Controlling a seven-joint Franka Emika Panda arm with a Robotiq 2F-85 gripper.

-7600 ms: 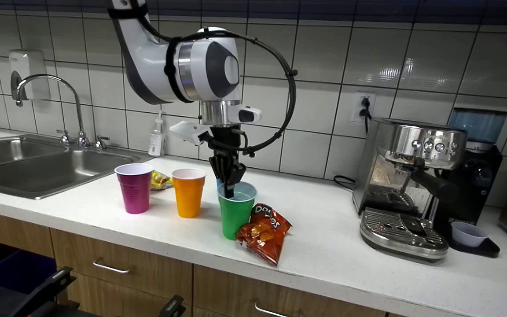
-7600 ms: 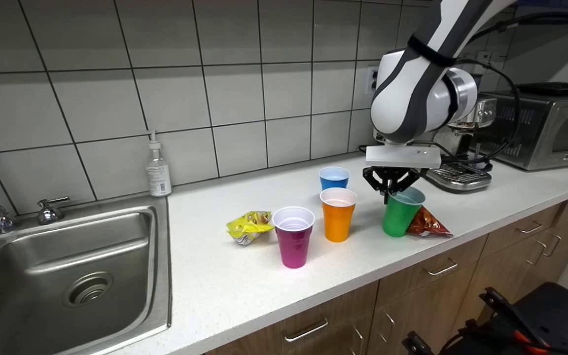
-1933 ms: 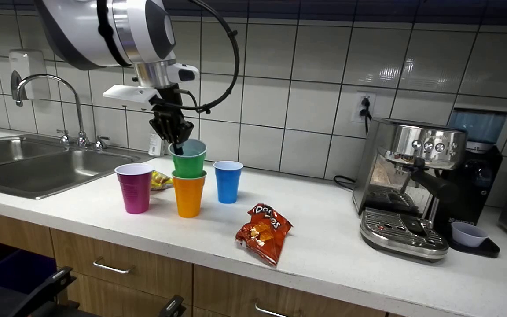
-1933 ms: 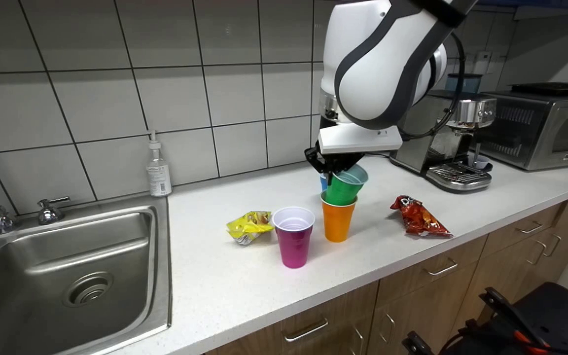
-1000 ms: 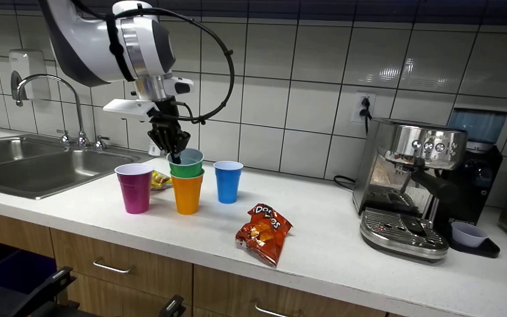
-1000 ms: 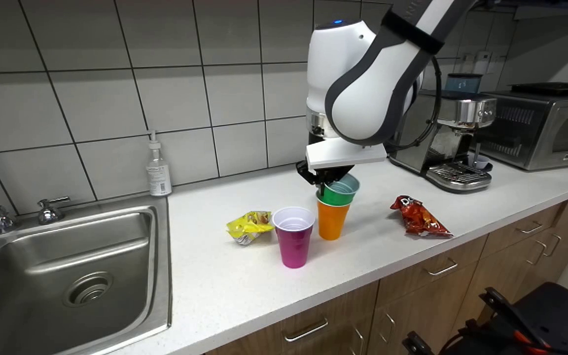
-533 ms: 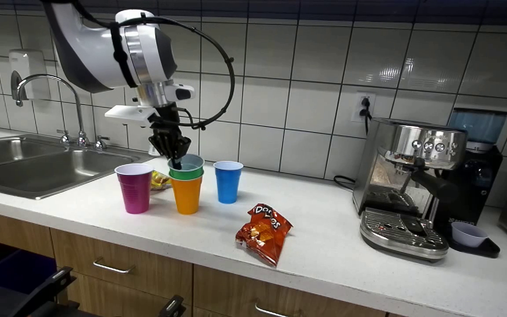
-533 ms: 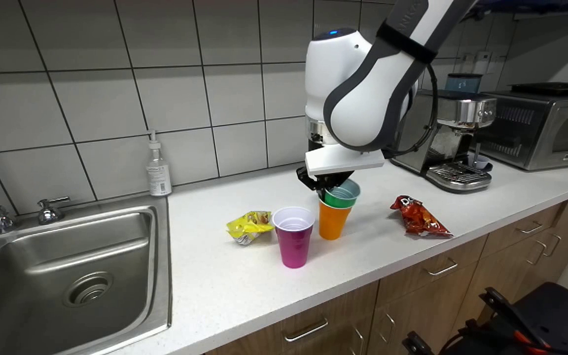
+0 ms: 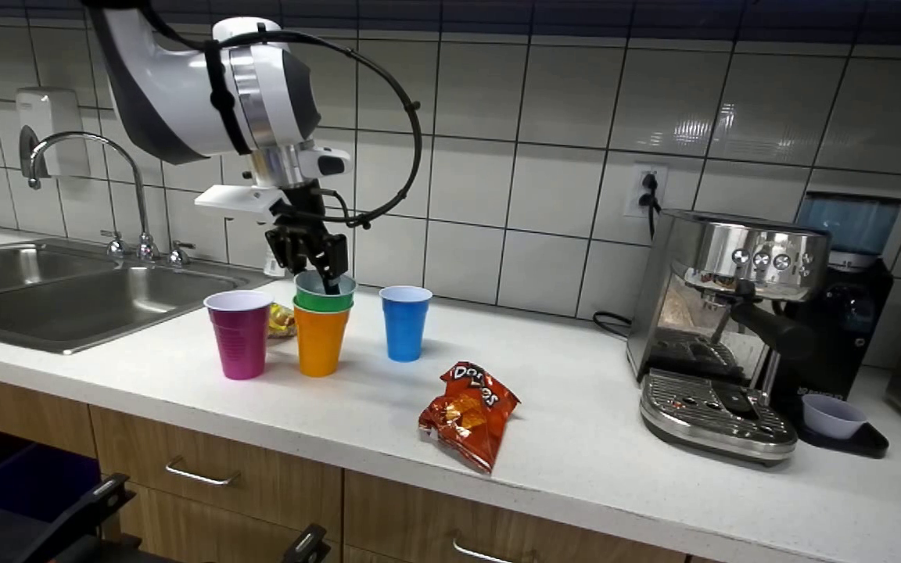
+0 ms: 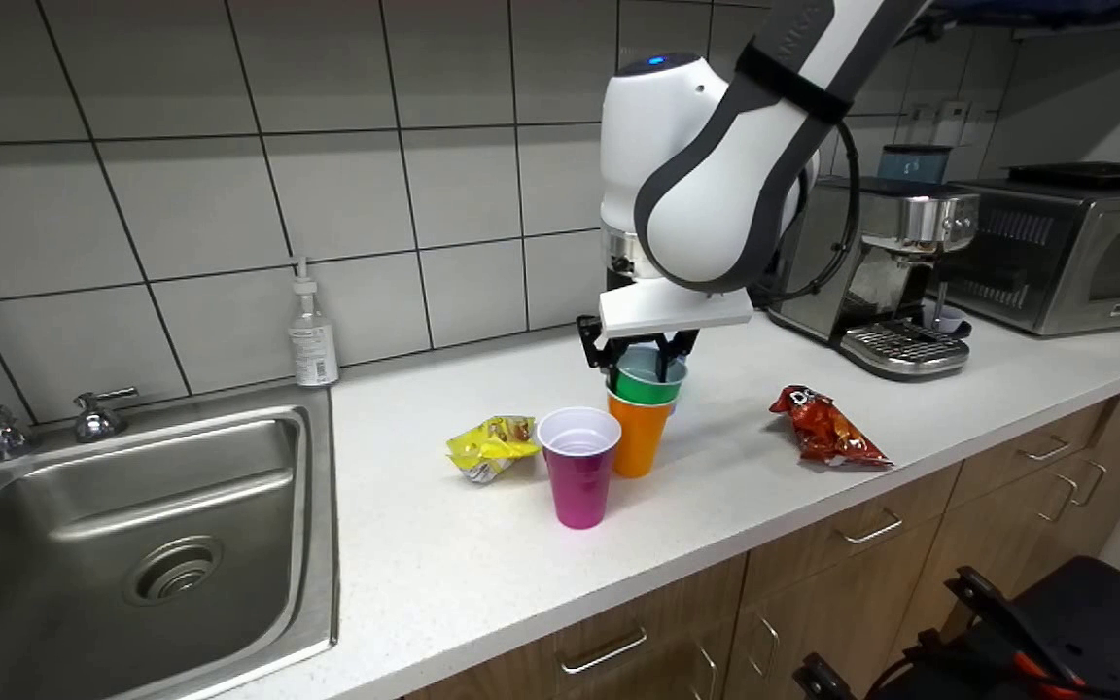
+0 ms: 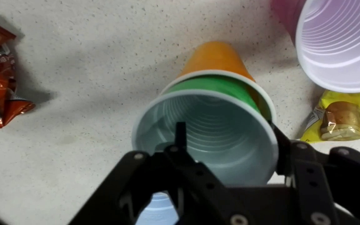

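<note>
My gripper (image 11: pixel 226 124) spread, one finger (image 11: pixel 181 136) in green cup (image 10: pixel 645 391); orange cup (image 10: pixel 640 439), back from counter (image 9: pixel 576 391) front edge, holds it up.

green cup (image 9: pixel 324 303), perhaps grey-green inside; orange cup (image 9: pixel 321 342); magenta cup (image 9: pixel 238 342), whitish inside; blue cup (image 9: pixel 405 328); whitish, dark-speckled counter (image 11: pixel 89 162).

The white arm (image 10: pixel 711 224) has grey panels (image 9: pixel 300 92), a looping black cable (image 9: pixel 418 137), 1 blue light (image 10: pixel 656 60) and a black, screw-studded hand (image 11: pixel 226 124).
</note>
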